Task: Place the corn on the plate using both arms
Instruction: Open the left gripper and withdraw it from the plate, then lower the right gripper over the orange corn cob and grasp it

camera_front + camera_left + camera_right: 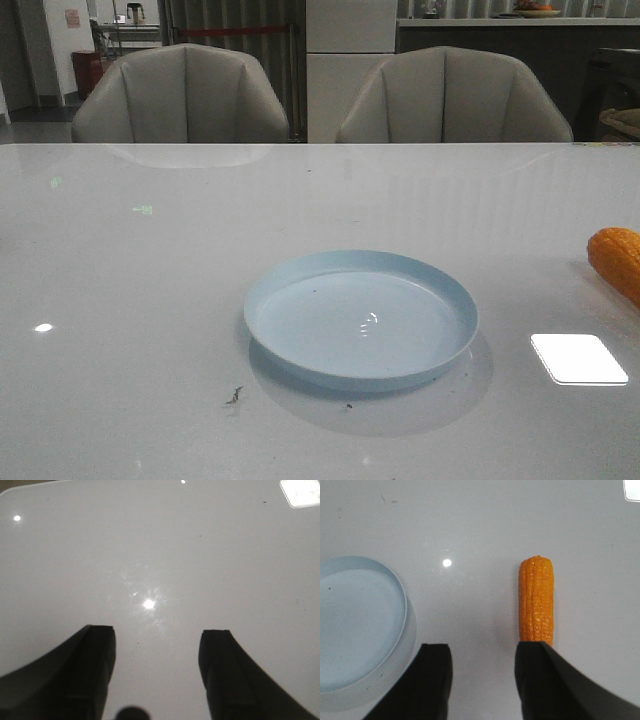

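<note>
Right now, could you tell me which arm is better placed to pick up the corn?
The right: its open hand hangs beside the corn; the left hand views bare table.

Front faces forward; wrists look down close.

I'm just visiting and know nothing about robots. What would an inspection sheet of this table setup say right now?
Surface: glossy white table, with light reflections and a few small dark specks near the plate.
Job's things: pale blue plate near the table's middle, nothing in it; orange corn lying on the table to its right, apart from it and cut off by the front view's edge.
Clutter: nothing seen.
Grippers: left gripper open over bare table; right gripper open, the corn's near end hidden behind one finger; contact cannot be told.
Cables: nothing seen.
Surroundings: two grey chairs behind the table, dim cabinets and a counter beyond.
</note>
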